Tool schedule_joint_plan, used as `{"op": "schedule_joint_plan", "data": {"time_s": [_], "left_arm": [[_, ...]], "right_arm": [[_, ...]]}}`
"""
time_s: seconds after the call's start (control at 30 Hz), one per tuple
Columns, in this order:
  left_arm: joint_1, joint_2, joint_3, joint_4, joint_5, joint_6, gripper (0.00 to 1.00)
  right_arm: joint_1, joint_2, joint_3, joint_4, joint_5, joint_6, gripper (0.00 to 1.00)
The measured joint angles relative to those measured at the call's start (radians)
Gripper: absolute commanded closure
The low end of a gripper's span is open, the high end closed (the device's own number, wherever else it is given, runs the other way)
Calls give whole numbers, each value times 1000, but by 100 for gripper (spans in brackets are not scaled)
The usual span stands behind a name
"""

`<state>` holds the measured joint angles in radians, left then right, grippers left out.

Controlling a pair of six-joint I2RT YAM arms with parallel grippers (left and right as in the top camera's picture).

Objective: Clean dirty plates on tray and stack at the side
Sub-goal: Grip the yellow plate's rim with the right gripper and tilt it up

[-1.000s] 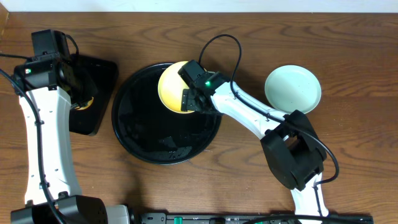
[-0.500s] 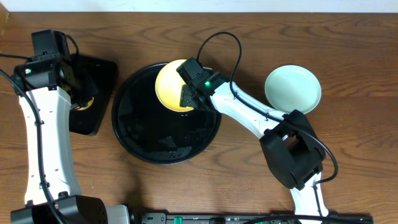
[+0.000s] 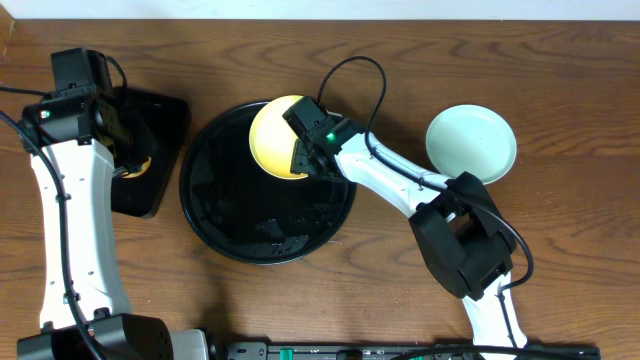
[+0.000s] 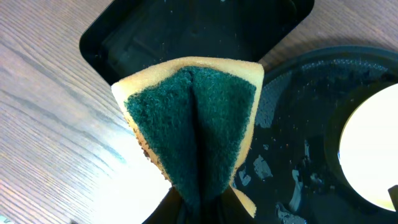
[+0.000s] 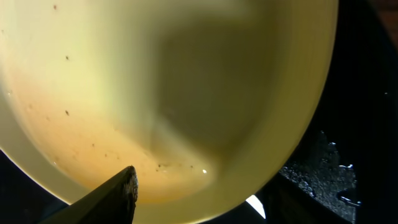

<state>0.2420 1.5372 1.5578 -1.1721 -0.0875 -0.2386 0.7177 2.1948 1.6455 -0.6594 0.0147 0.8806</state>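
**Operator:** Plates: how many are finished?

**Technician:** By estimate, one. The mint plate (image 3: 472,143) sits on the bench (image 3: 580,250) at the right of the frame, well apart from the tray (image 3: 250,215). The yellow plate (image 3: 270,140) lies on the tray's upper part and shows brown specks. No third plate is visible.

**Operator:** Tool states?

**Technician:** The left tool (image 4: 200,208) is clamped on the sponge (image 4: 199,124). The right tool (image 3: 300,160) is at the yellow plate's rim, and its grip cannot be determined. Wiping and stacking remain.

On my rig I list: white-linked left arm (image 3: 78,240), black joint housings (image 3: 75,100), green status light (image 3: 42,113), thin black cable (image 3: 28,150). White-linked right arm (image 3: 385,178), bulky black elbow housing (image 3: 465,250), green wrist light (image 3: 325,134), looped black cable (image 3: 362,62). Right tool (image 3: 300,160): matte black, wedge-shaped finger (image 5: 118,190).
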Motion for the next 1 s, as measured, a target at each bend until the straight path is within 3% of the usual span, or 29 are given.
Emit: {"op": "schedule_joint_plan", "data": {"time_s": [0.1, 0.2, 0.37, 0.4, 0.5, 0.73, 1.0], "left_arm": [[0, 0, 0, -1, 0, 0, 88], [0, 0, 0, -3, 0, 0, 88], [0, 0, 0, -6, 0, 0, 88], [0, 0, 0, -6, 0, 0, 88], [0, 0, 0, -6, 0, 0, 88], [0, 0, 0, -11, 0, 0, 89], [0, 0, 0, -13, 0, 0, 89]], "right_arm": [[0, 11, 0, 12, 0, 13, 40], [0, 24, 0, 13, 6, 27, 64], [0, 34, 3, 21, 6, 67, 67], [0, 35, 5, 22, 6, 70, 71], [-2, 39, 5, 33, 7, 75, 99], [-20, 48, 11, 66, -8, 71, 99], [-34, 48, 11, 73, -23, -61, 98]]}}
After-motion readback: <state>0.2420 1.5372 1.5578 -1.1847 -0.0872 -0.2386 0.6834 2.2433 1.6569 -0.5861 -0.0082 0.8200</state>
